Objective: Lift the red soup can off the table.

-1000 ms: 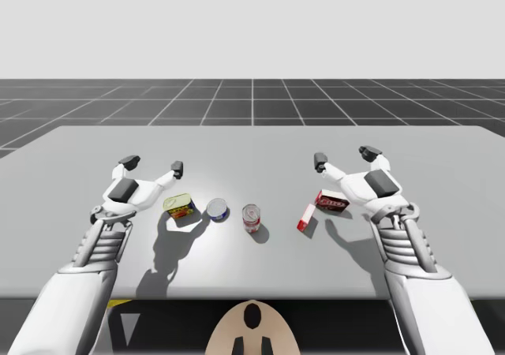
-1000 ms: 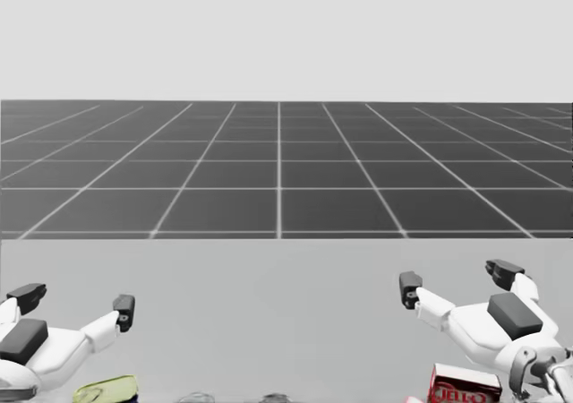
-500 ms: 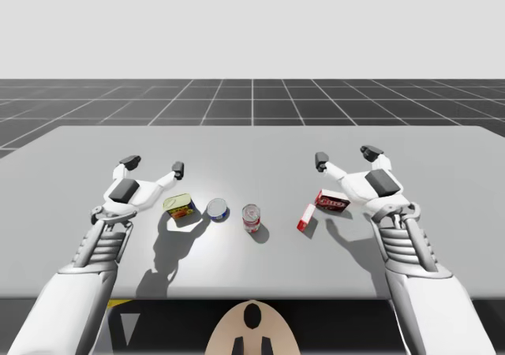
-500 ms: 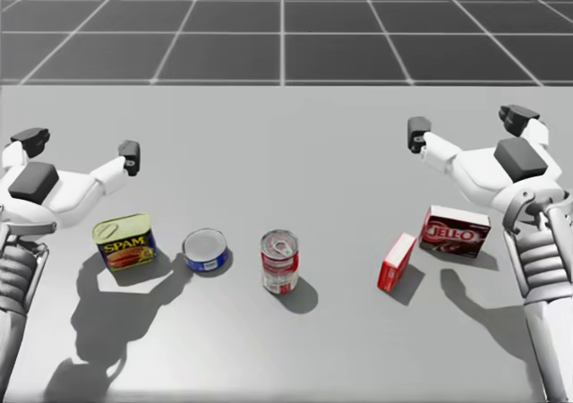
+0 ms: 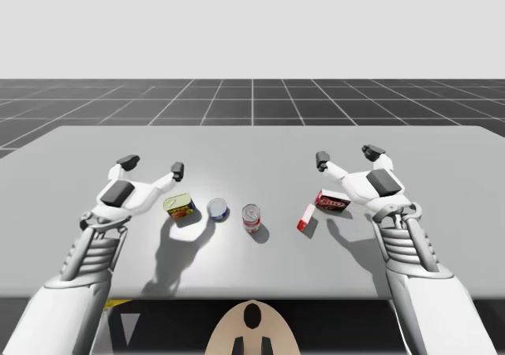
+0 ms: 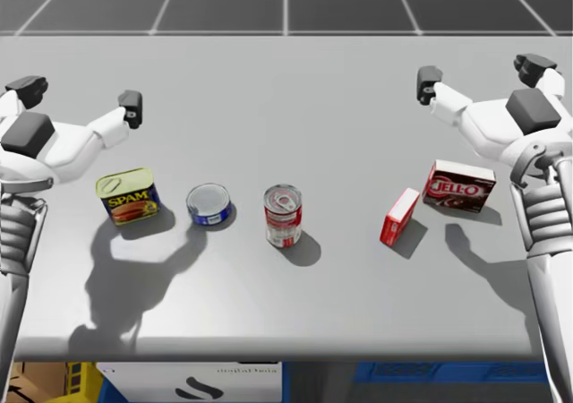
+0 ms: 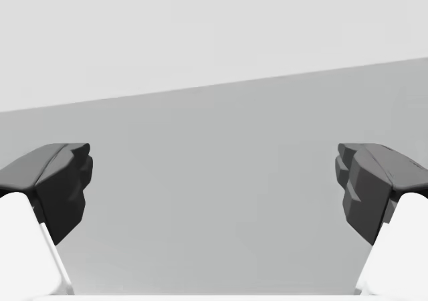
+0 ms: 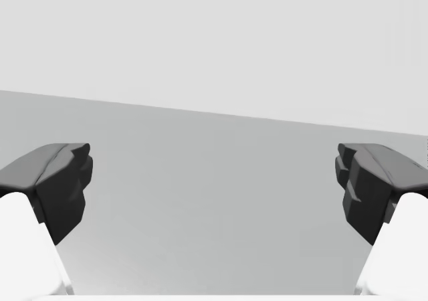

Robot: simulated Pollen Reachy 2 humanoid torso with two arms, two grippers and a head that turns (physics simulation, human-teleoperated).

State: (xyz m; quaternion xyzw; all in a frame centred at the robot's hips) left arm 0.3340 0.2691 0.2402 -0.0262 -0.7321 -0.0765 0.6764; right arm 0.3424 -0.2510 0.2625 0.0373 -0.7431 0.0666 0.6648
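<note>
Head has tipped further down since half a sec ago: the head view now takes in the near edge of the grey bench point(image 6: 295, 107). Nothing on it has shifted. My left elbow has swung out a bit in the high view.

L to R:
- left tool point(image 6: 79, 94), fingers spread wide, nothing between them, hovering over bare bench behind the tins. Wrist view agrees point(image 7: 214, 187).
- yellow-and-blue rectangular meat tin point(image 6: 129, 196), just beside the left tool's shadow.
- low round blue metal can point(image 6: 209, 204), near the tin, not touching.
- red soup can point(image 6: 283, 217), a red-and-white metal cylinder, upright, ring-pull lid up, about mid-bench and roughly midway between both tools point(image 5: 251, 217). Clear of its neighbours.
- small red card box point(image 6: 398, 216), then a flat dark-red card box point(image 6: 459, 186).
- right tool point(image 6: 482, 72), also spread wide and empty, hovering behind the dark-red box; same in the wrist view point(image 8: 214, 187).

Handling, my guess: rigid wall, won't crush; prob. fairly heavy if full; glossy label could be slick. I'd grip the curved side at mid-height, fingers on opposite sides, approach level so it doesn't tip. Blue can is the closer neighbour, so mind that side.
</note>
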